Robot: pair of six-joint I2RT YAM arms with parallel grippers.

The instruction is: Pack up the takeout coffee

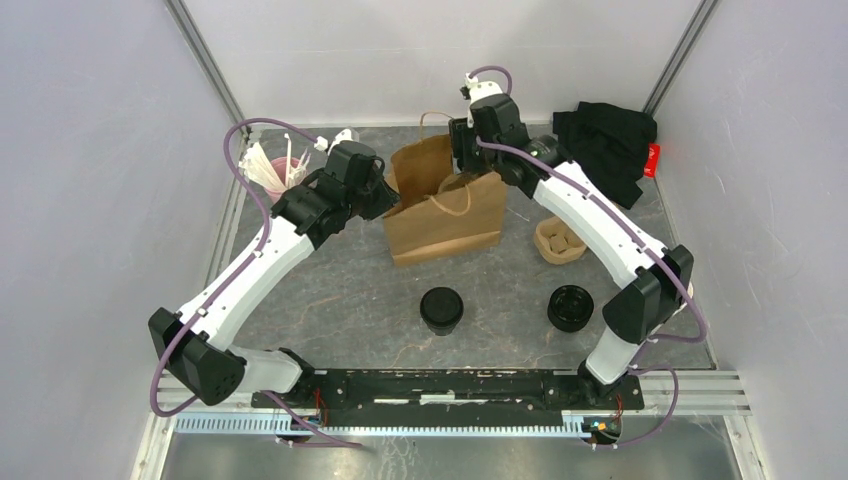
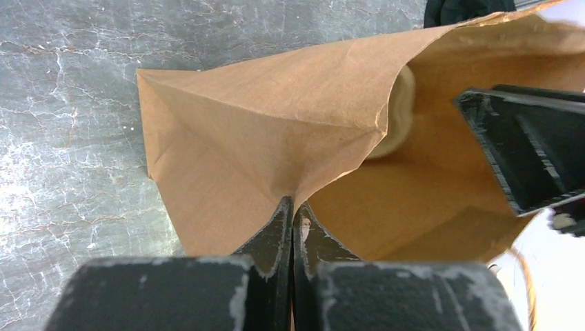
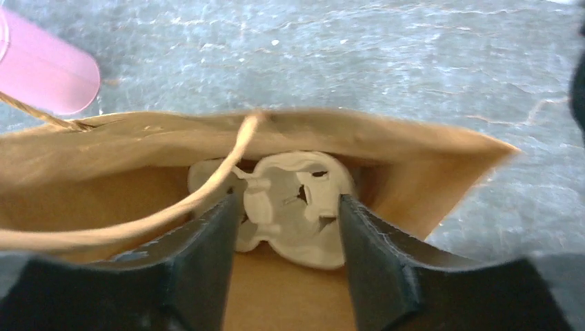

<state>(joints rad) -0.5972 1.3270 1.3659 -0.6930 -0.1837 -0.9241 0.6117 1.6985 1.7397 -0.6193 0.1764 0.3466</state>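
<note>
The takeout coffee (image 1: 441, 308), a dark cup with a black dome lid, stands on the table in front of the brown paper bag (image 1: 445, 210), apart from both grippers. My left gripper (image 1: 388, 193) is shut on the bag's left rim; in the left wrist view (image 2: 293, 207) the jaws pinch the paper edge and the bag (image 2: 290, 138) is held open. My right gripper (image 1: 463, 150) is open over the bag's mouth. In the right wrist view (image 3: 288, 203) its jaws are inside the bag (image 3: 428, 148), either side of a pale pulp cup carrier (image 3: 296, 200) without touching it.
A squat stack of black lids (image 1: 571, 307) sits right of the coffee. Another pulp carrier (image 1: 558, 240) lies right of the bag. A black cloth (image 1: 605, 140) lies at back right. A pink cup of stirrers (image 1: 275, 170) stands at back left. The bag's twine handle (image 3: 207, 193) crosses the right jaws.
</note>
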